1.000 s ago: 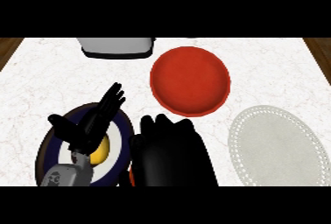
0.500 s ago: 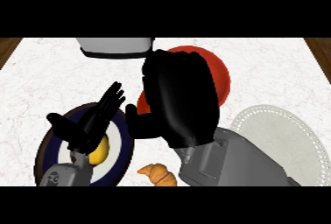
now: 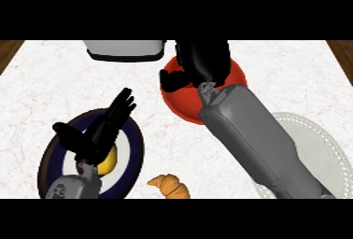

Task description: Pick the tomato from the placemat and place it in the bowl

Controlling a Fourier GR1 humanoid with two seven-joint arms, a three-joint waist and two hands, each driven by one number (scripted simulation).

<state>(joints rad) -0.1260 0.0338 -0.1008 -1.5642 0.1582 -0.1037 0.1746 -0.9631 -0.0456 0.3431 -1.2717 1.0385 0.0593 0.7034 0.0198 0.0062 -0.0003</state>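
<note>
My right hand (image 3: 201, 63) hangs over the far half of the red bowl (image 3: 180, 105), its fingers curled downward and its thumb out to the left. The tomato is hidden beneath that hand, so none of it shows. The grey right forearm crosses the bowl's right side and the left edge of the white lace placemat (image 3: 314, 144), which has nothing on it. At the lower left, my left hand (image 3: 96, 133) rests open, fingers up, above a dark blue plate (image 3: 134, 144).
A yellow item (image 3: 107, 162) lies on the blue plate under the left hand. A croissant (image 3: 171, 186) sits on the counter at the near edge. A grey appliance (image 3: 124, 49) stands at the back, left of the bowl.
My right arm has swung from the near centre up and away, until the hand is over the red bowl. A croissant it had covered came into view. The left hand has stayed still.
</note>
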